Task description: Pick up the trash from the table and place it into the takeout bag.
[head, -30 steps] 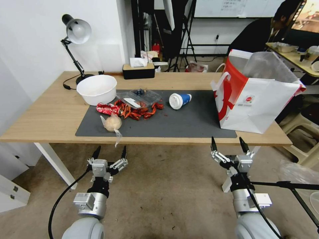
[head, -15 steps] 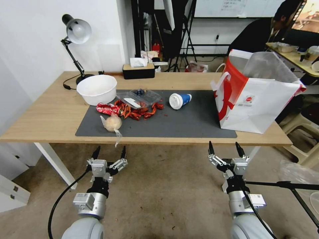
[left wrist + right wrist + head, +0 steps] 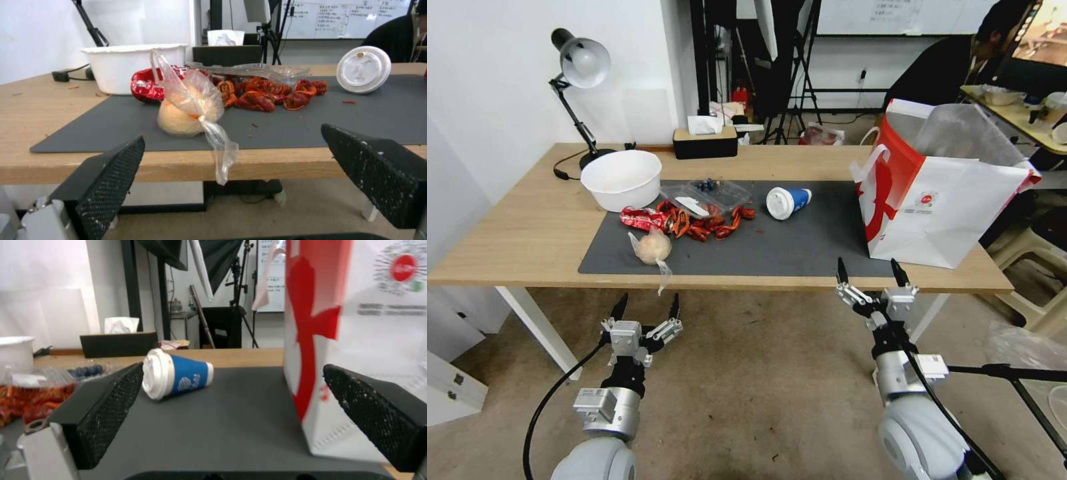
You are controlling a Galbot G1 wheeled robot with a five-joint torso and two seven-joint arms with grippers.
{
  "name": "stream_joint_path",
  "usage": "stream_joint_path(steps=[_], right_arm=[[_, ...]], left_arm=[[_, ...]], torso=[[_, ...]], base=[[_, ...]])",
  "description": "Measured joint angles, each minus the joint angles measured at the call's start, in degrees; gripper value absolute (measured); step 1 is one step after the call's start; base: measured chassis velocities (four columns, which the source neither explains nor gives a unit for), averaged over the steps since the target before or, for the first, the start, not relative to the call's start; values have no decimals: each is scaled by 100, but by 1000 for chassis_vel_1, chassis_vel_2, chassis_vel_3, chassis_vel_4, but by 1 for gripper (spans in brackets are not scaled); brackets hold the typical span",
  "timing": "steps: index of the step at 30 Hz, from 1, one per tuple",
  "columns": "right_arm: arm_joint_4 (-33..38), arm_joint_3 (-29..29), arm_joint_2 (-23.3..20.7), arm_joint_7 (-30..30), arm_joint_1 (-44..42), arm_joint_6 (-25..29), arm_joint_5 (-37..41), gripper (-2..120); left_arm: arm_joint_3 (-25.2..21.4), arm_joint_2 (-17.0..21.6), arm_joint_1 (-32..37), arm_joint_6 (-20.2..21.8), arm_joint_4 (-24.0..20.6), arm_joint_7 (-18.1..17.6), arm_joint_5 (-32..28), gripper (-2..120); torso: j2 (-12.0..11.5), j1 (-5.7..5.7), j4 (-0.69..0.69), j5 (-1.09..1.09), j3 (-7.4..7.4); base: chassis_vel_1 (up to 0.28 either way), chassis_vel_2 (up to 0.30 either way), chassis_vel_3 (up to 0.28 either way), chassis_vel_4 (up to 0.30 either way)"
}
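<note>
Nothing is lifted yet; we judge the step in hand to be the first reach, most likely by the right gripper (image 3: 872,275), which sits at the near edge of the table (image 3: 520,233), just below the mat's front border. From its wrist camera we look along the mat at the blue paper cup (image 3: 177,377), lying on its side with the white lid to the left, near the takeout bag (image 3: 947,200) but apart from it. To do this well, we would approach low and level, straddle the cup across its blue body rather than the lid, and keep clear of the bag's wall. The right jaws stand wide apart, holding and touching nothing. The left gripper (image 3: 646,310) waits below the table edge, jaws also spread and empty, facing the knotted clear bag (image 3: 191,106), whose tail hangs over the edge.
</note>
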Motion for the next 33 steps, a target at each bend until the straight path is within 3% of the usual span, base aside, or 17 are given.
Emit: stream_joint_path(steps=[7,14,24,33], right_arm=[[-269,-456,-196,306,980,-706,596,100],[-753,-944,-126,607,1921,-1141,967,100],[-2109,-1624,327,925,3138,-1339,1003,100],[-2890,-1963,594,1005,3894,-1351,959,100]], left_arm=[[-13,0,22,-26,-8,0,4,99],[-20,0,22,-27,-8,0,16,99],[-92,0,21,-43,33,0,17,99],[-115,0,33,-64,41,-9,11,99]], torso=[[0,0,-1,0,0],[0,0,0,0,0],[0,0,-1,0,0],[0,1,0,-1,1]], base=[[0,0,0,0],[0,0,0,0],[0,0,0,0],[0,0,0,0]])
